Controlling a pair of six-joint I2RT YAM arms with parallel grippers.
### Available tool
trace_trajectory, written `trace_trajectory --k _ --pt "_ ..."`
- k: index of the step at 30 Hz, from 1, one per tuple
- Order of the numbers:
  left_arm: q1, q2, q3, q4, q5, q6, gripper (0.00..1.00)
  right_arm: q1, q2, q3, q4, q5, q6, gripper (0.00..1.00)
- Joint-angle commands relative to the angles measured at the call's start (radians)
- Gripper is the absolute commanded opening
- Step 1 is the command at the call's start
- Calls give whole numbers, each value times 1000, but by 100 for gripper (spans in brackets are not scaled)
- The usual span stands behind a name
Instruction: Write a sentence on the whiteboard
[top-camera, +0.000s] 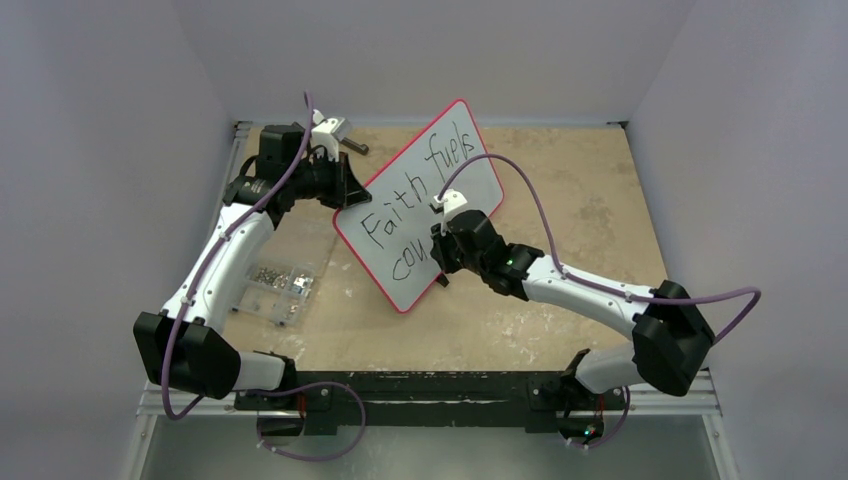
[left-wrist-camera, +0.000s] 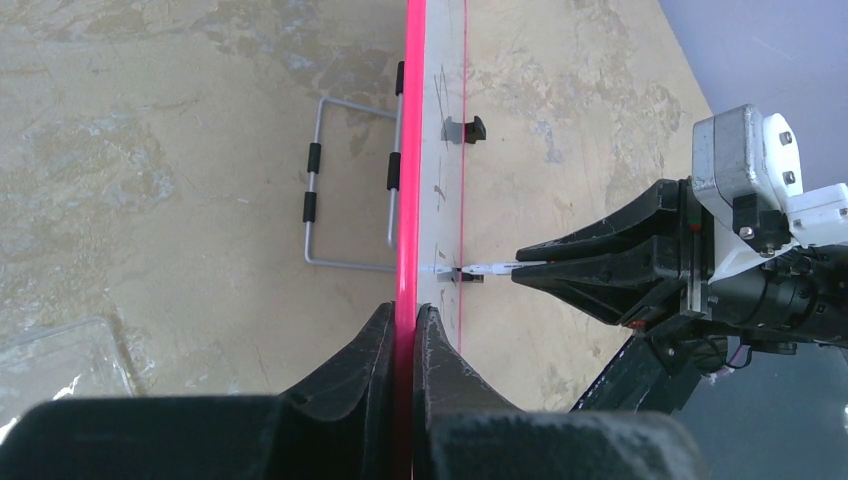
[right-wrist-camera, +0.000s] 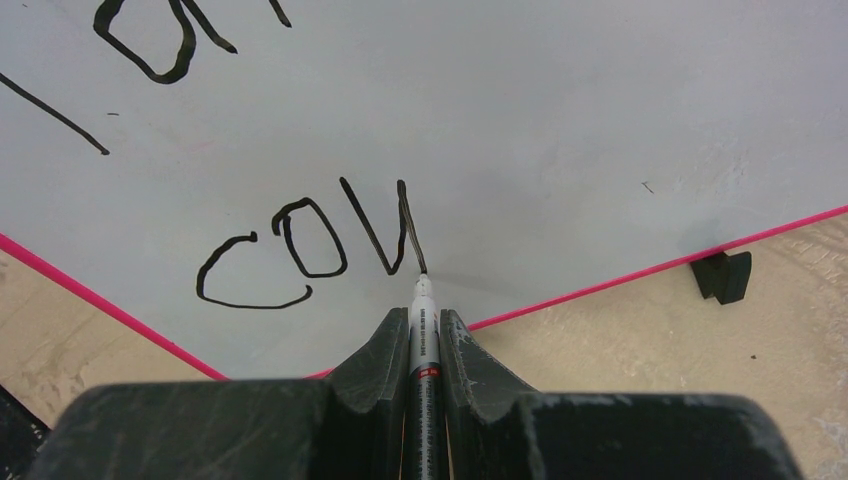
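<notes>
A beige, stained table (top-camera: 590, 190) between plain grey walls is where you work. The whiteboard (top-camera: 475, 185) stands near the middle of it, raised on its lower edge and turned at an angle, with its written face toward the right arm. The left gripper (left-wrist-camera: 405, 318) has its fingers pressed together on the red rim at the board's left side. The right gripper (right-wrist-camera: 425, 322) is clamped on a black marker (right-wrist-camera: 424, 345), and the tip touches the board at the end of "cou". The sentence (top-camera: 420, 205) has "Faith fuels" on its first line, so I judge the last word is about half done.

The board looks thin, stiff and light, with a glossy face (I expect it is slippery under the pen). Each stroke may push it or turn it inside the pinch. Please take hold only on the rim, never on the writing face, and press lightly. The marker is slim, so a grip close to its tip, as now, should give you the steadiest line.
</notes>
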Motion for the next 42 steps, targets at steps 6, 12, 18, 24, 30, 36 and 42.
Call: trace_trajectory --k 6,12,18,24,30,36,42 --pt "11 -27 4 39 -98 41 0 -2 -62 38 5 32 0 0" --pt "12 -29 4 39 -98 41 0 -2 -97 46 -9 83 -17 0" --pt "12 -28 4 39 -98 41 0 -4 -79 79 1 108 -36 0" --pt "12 -25 6 39 -98 41 0 -26 -58 99 24 103 -50 0" --pt "12 -24 7 39 -98 41 0 -74 -121 11 109 43 -15 0" --pt "12 -21 9 39 -98 41 0 -185 -233 -124 215 -138 62 0" --pt "12 -17 9 39 -98 41 0 -228 -305 -198 279 -217 99 0"
